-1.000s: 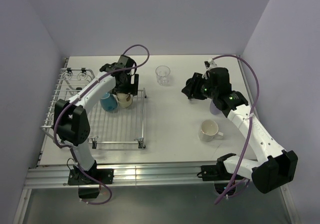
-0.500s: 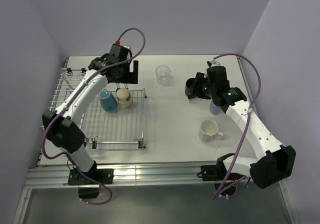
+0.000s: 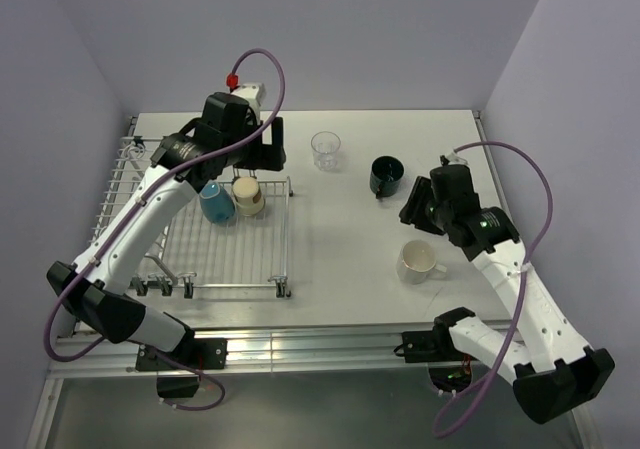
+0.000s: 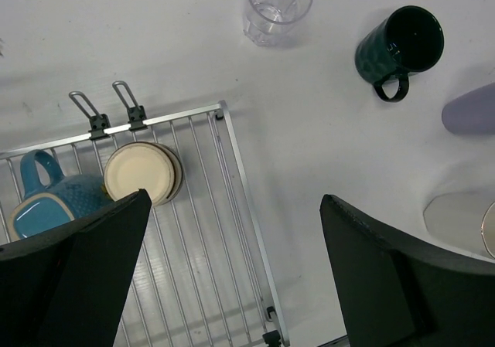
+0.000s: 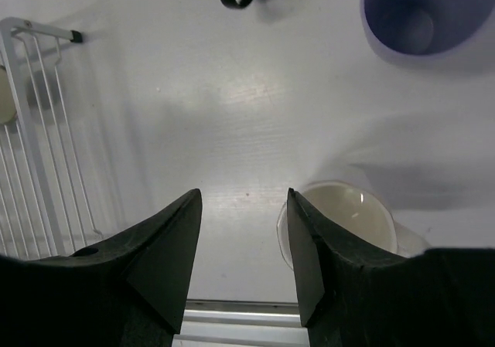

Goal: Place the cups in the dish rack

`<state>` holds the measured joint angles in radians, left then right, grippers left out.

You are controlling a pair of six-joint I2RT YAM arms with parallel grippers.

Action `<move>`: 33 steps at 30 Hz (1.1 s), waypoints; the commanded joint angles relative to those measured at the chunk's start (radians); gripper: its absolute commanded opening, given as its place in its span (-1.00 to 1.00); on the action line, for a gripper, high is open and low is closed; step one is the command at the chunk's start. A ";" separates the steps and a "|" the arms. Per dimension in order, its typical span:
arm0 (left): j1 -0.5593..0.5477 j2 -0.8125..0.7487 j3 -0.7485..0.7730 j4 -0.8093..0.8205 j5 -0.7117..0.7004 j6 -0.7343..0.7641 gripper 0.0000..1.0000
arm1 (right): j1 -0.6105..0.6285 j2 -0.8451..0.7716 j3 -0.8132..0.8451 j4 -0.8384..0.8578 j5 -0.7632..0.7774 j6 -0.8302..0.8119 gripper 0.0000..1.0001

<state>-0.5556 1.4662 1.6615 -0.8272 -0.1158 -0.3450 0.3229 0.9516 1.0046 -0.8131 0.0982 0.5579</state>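
1. Top external view: the left gripper (image 4: pixel 236 200) has risen off the rack (image 3: pixel 287 239), jaws spread and empty. The blue mug (image 3: pixel 214 205) and brown cup (image 3: pixel 248 196) sit in its far end.
2. The glass (image 3: pixel 325 150) stands on the far table.
3. The right gripper (image 5: pixel 242 200) has moved away from the teal mug (image 3: pixel 386 174) and pulled nearer, jaws spread. The lavender cup (image 5: pixel 424 11) and white mug (image 3: pixel 420 262) also wait, so four are left to load.

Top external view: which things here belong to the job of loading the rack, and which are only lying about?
Job: dish rack, with the light blue mug and tan cup already in it; glass tumbler, dark teal mug, lavender cup and white mug on the table.
Lying about: nothing loose; only the arms' purple cables.
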 commanded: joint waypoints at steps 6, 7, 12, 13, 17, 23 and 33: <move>-0.009 -0.060 -0.043 0.089 0.042 -0.015 0.98 | 0.005 -0.068 -0.014 -0.202 0.009 -0.001 0.09; -0.009 -0.063 -0.048 0.094 0.044 -0.015 0.98 | 0.007 -0.066 -0.015 -0.210 0.008 -0.004 0.08; -0.009 -0.084 -0.088 0.115 0.048 -0.023 0.99 | 0.031 -0.062 -0.044 -0.225 -0.021 -0.007 0.06; -0.010 -0.084 -0.091 0.120 0.048 -0.022 0.99 | 0.031 -0.060 -0.063 -0.213 -0.035 -0.006 0.06; -0.009 -0.089 -0.098 0.123 0.041 -0.022 0.99 | 0.053 -0.030 -0.089 -0.193 -0.048 -0.001 0.06; -0.010 -0.098 -0.120 0.129 0.034 -0.020 0.98 | 0.090 0.004 -0.106 -0.176 -0.020 0.017 0.05; -0.009 -0.102 -0.135 0.138 0.030 -0.017 0.99 | 0.102 0.064 -0.135 -0.136 0.006 0.030 0.05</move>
<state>-0.5598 1.4052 1.5284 -0.7265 -0.0841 -0.3607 0.4152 1.0088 0.8810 -0.9836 0.0689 0.5724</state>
